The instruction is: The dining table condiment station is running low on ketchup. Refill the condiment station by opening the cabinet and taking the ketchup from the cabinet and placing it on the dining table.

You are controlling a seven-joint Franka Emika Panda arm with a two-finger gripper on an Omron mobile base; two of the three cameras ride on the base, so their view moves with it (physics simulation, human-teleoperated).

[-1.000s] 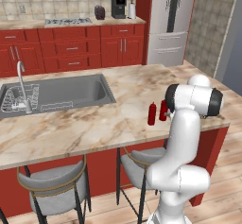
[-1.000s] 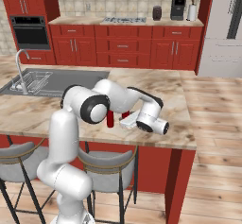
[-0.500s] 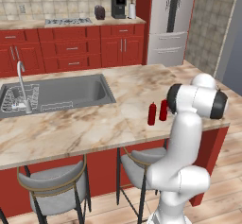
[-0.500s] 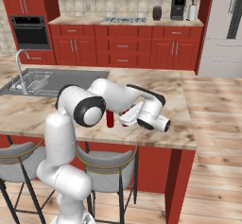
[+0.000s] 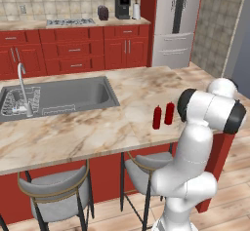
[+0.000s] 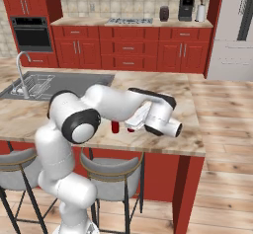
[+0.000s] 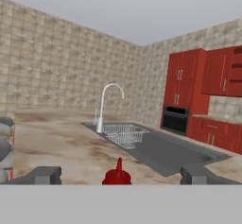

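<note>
Risk first: two red bottles stand upright, just beside each other, on the dining table (image 5: 73, 132) near its right end, right of the sink (image 5: 63, 96), and my gripper (image 7: 118, 176) sits low at the table with its fingers (image 7: 42, 175) spread wide apart and holding nothing. In the hand view one ketchup (image 7: 116, 173) nozzle pokes up between the two fingertips, so I judge that any sideways or forward sweep of the hand could clip that bottle and tip it into the other bottle (image 5: 169, 113) beside it. I'd pull straight back and up before swinging. In the left base view the ketchup (image 5: 156, 117) I take for the delivered one is the right of the pair, though I cannot tell them apart by look. In the right base view the forearm hides most of both; only their red bases peek out below it. The second risk is the elbow: it hangs over the near table edge, above the stools (image 5: 56, 186), and a wide swing could catch the edge. Compared with a second ago, the bottles have not moved, while the wrist has shifted slightly right along the table and the shoulder has turned a little.
</note>
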